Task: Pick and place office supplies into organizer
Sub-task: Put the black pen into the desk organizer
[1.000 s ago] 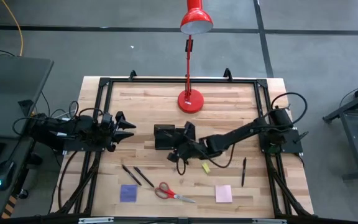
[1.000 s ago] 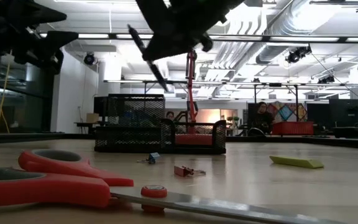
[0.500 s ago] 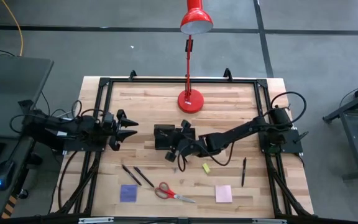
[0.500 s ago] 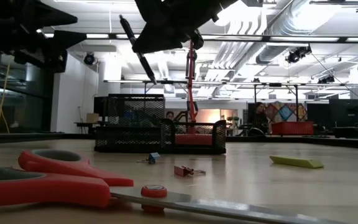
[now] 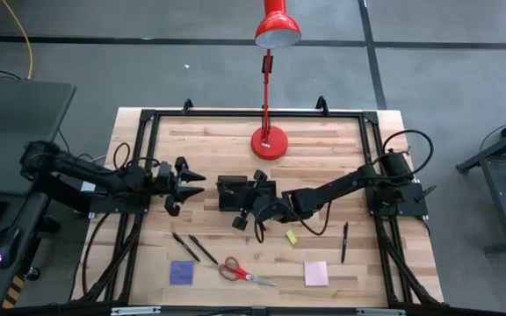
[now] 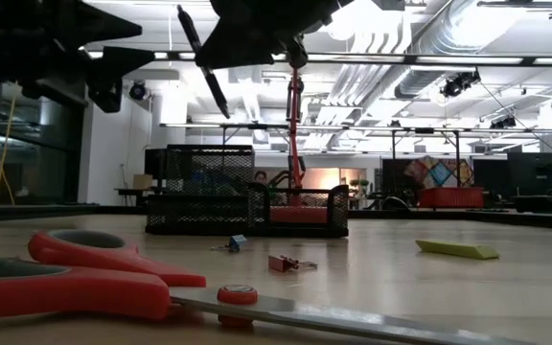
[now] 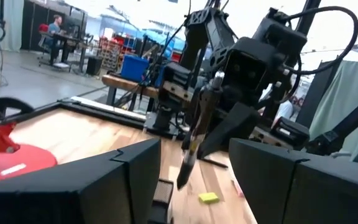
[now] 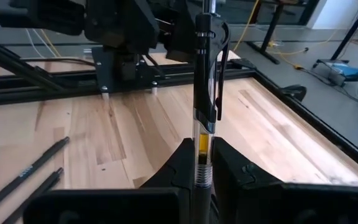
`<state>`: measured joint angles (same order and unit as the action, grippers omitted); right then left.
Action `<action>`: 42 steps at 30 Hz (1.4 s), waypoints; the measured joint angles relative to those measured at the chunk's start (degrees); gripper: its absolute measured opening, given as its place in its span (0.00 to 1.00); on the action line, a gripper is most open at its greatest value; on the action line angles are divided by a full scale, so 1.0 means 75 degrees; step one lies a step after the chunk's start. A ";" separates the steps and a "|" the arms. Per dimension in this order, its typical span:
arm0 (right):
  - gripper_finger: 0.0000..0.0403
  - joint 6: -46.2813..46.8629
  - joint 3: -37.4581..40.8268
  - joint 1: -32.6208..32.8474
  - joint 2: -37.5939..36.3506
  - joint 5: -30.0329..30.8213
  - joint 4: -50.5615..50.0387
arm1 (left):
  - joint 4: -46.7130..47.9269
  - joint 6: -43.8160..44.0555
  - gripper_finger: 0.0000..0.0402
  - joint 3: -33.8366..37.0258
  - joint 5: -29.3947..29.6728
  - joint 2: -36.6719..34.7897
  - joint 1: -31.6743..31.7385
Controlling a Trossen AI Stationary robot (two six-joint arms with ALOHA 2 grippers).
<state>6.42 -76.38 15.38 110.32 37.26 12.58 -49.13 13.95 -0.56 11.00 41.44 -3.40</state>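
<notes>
Left hand (image 5: 193, 183), spread, has neared the organizer (image 5: 233, 193); right hand (image 5: 244, 218) pinches pen (image 8: 202, 93).

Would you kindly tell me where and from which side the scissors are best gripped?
Probably at the neck of the scissors, where red handles meet blades, coming straight down: they lie flat on the table, and that is their narrowest part. Close across it. The left tool is open; the right tool holds a pen.

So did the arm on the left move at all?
Yes. In the high view the left tool has slid right, toward the organizer, and the gap between them is smaller than before.
</notes>
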 joint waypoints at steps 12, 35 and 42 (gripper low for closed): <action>0.04 0.0311 0.0000 -0.0227 0.0000 -0.0430 0.0037 | -0.1433 -0.0178 0.46 -0.0446 -0.0183 0.2014 0.0000; 0.04 0.0679 0.0000 -0.0152 0.0000 -0.0330 -0.0382 | -0.1433 -0.0845 0.42 -0.1719 -0.0496 0.3792 0.0006; 0.04 0.0673 -0.0001 -0.0130 0.0000 -0.0248 -0.0385 | -0.1414 -0.0837 0.25 -0.1719 -0.0480 0.3790 0.0009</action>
<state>11.46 -76.39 14.40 110.32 35.40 9.69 -59.74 7.67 -13.45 7.41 69.87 -3.33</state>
